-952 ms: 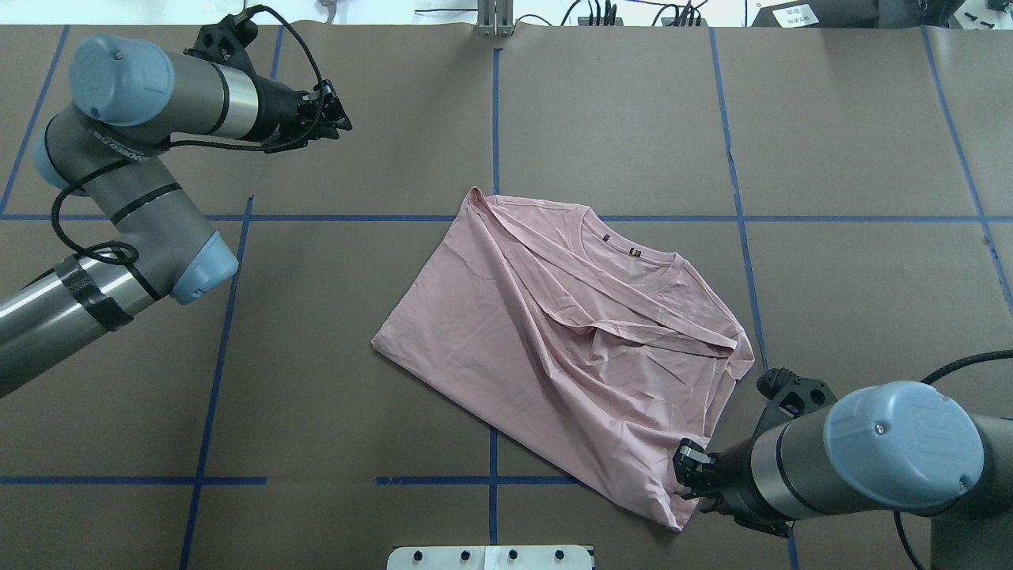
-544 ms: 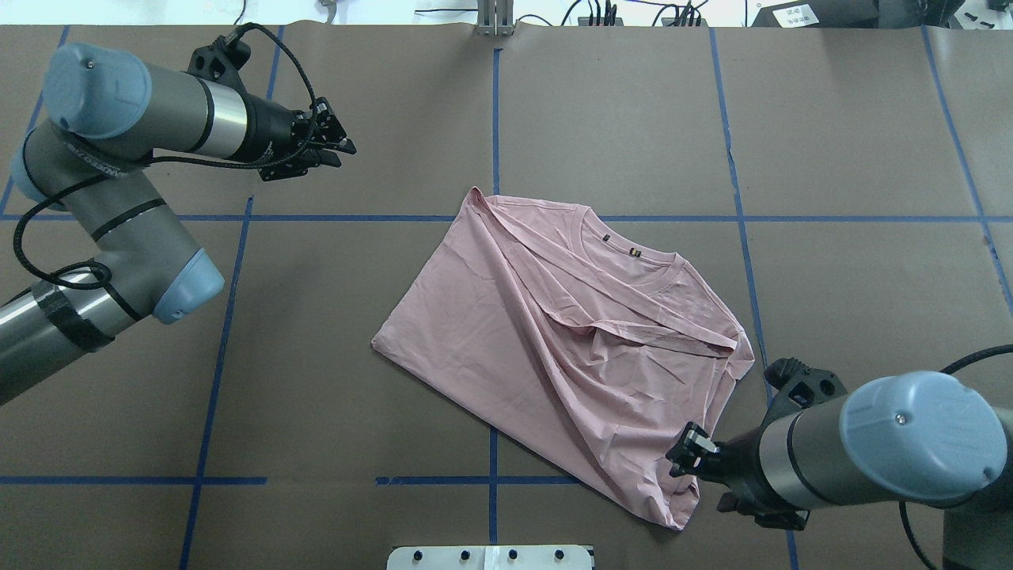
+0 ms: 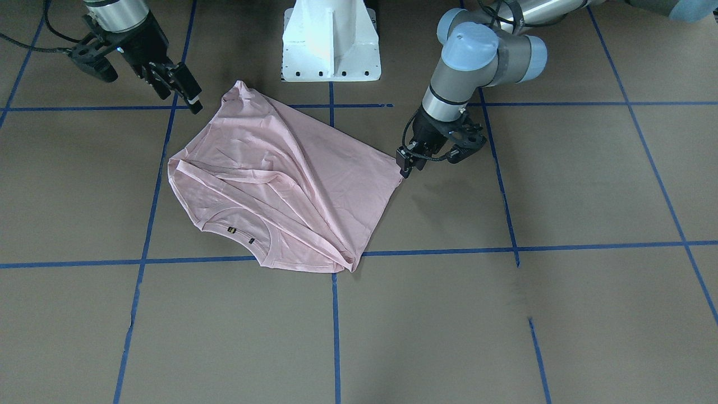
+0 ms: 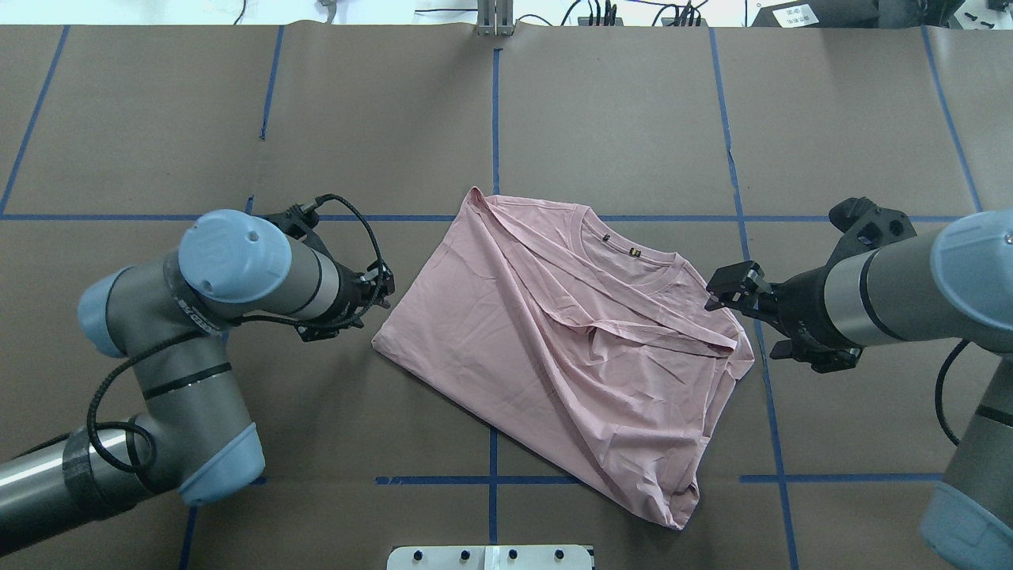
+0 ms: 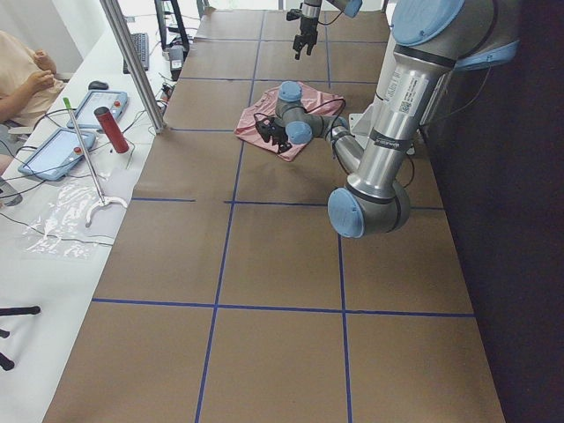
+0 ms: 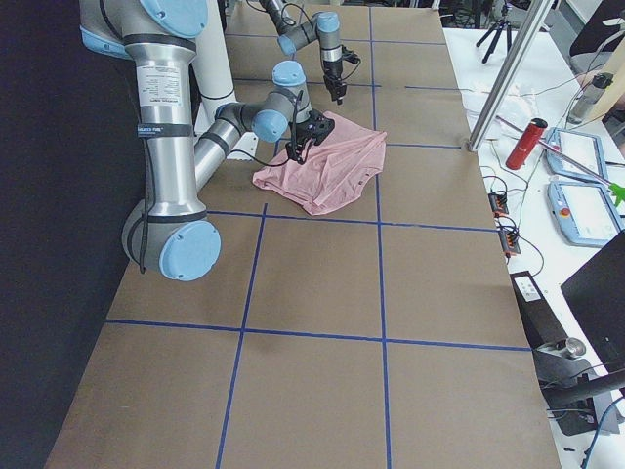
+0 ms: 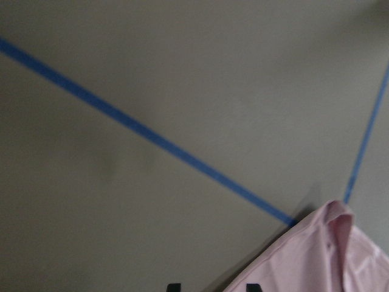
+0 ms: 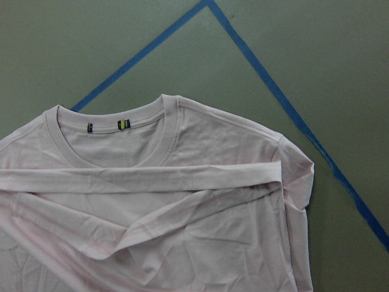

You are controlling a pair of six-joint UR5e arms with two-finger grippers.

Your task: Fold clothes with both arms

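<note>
The clothes are one pale pink T-shirt [image 4: 554, 332] lying crumpled and partly folded at the table's middle, its ribbed neck [image 4: 633, 261] towards the far side. My left gripper [image 4: 385, 289] sits low beside the shirt's left corner [image 3: 399, 173]. It is open, and in the left wrist view its fingertips [image 7: 252, 286] straddle the cloth edge [image 7: 304, 261] without gripping it. My right gripper [image 4: 716, 291] hovers open by the right shoulder and holds nothing. The right wrist view looks down on the neck and the folded sleeve [image 8: 152, 182].
The white pedestal base [image 3: 331, 39] stands at the robot's edge of the table. Blue tape lines [image 4: 495, 119] grid the brown surface. A side bench in the exterior left view carries tablets and a red bottle [image 5: 112, 128], with a person [image 5: 22, 70] seated there.
My left arm swung from the far left down to the shirt's left corner. My right gripper left the near hem and moved up to the right shoulder. The hem corner has settled on the table.
</note>
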